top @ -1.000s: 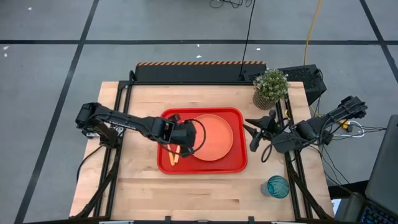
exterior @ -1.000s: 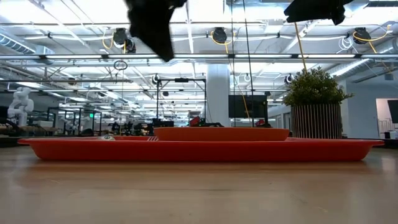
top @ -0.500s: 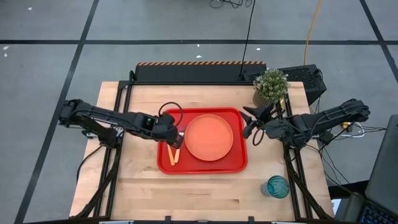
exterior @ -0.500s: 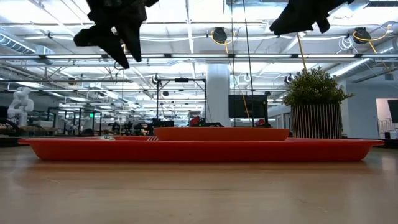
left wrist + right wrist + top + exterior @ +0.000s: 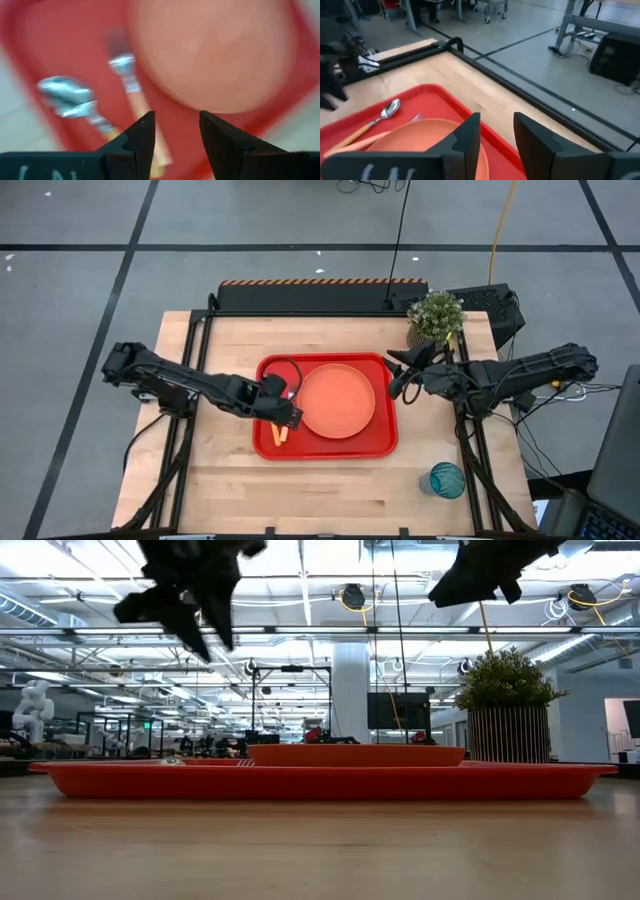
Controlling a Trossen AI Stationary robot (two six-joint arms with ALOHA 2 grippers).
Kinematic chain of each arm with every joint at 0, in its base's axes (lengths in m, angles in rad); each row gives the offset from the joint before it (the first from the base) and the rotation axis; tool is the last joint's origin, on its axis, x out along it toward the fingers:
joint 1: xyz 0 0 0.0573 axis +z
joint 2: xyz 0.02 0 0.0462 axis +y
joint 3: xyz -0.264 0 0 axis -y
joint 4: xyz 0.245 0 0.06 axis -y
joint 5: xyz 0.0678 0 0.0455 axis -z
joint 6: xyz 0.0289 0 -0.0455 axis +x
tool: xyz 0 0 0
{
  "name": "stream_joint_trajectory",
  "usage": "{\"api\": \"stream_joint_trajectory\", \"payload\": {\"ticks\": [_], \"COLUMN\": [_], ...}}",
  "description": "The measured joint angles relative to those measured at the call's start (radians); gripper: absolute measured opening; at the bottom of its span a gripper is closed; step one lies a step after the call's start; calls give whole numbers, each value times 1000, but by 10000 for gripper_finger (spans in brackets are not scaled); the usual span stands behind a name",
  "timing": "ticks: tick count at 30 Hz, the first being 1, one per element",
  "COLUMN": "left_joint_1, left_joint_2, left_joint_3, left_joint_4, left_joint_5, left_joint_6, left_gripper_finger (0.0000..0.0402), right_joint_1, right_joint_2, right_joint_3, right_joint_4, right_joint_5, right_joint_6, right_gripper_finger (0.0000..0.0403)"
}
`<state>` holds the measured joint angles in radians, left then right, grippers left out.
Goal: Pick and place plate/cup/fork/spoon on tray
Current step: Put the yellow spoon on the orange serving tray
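On the red tray (image 5: pixel 372 442), plate (image 5: pixel 337 401), fork (image 5: pixel 131 87) and spoon (image 5: pixel 75 99) are seen; both the left gripper (image 5: pixel 291 414) and the right gripper (image 5: pixel 398 376) are parted, nothing held.

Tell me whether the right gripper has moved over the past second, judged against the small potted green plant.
Yes. In the high view the right gripper has moved toward the small potted green plant, from beside the red rectangular tray toward its far corner.

A large red tray (image 5: pixel 380 442) lies mid-table. On it, a round orange plate (image 5: pixel 337 401) sits right of centre; the orange-handled fork (image 5: pixel 131 90) and spoon (image 5: pixel 75 100) lie left. The teal cup (image 5: pixel 447 479) stands off-tray, near right.
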<state>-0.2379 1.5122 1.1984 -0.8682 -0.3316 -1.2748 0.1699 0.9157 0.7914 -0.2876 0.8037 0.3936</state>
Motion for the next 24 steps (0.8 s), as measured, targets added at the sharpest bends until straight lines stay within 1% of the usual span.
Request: {"api": "stream_joint_trajectory", "payload": {"ticks": [3,5,10,12,16,22,24], "left_joint_1": [4,6,10,8,6,1,0], "left_joint_2": [34,62,142,166,193,191,190], "left_joint_3": [3,1,2,1,1,1,1], "left_joint_4": [-7,-35,-18,-15,-40,-127,-152], "left_joint_5": [-13,2,107,125,146,155,177], "left_joint_6": [-60,-108,-229,-280,-363,-473,-496], "left_gripper_finger": [157,157,157,157,157,157,157], "right_joint_1": [-1,-1,-1,0,0,0,0], "right_joint_2": [-3,-5,-10,-10,-12,-13,-13], "right_joint_3": [0,0,0,0,0,0,0], "right_joint_4": [-30,-39,-30,-30,-42,-96,-103], "right_joint_5": [-21,-33,-147,-178,-181,-178,-178], "right_joint_6": [-18,-21,-82,-121,-170,-210,-226], "right_gripper_finger": [109,109,109,109,110,110,110]}}
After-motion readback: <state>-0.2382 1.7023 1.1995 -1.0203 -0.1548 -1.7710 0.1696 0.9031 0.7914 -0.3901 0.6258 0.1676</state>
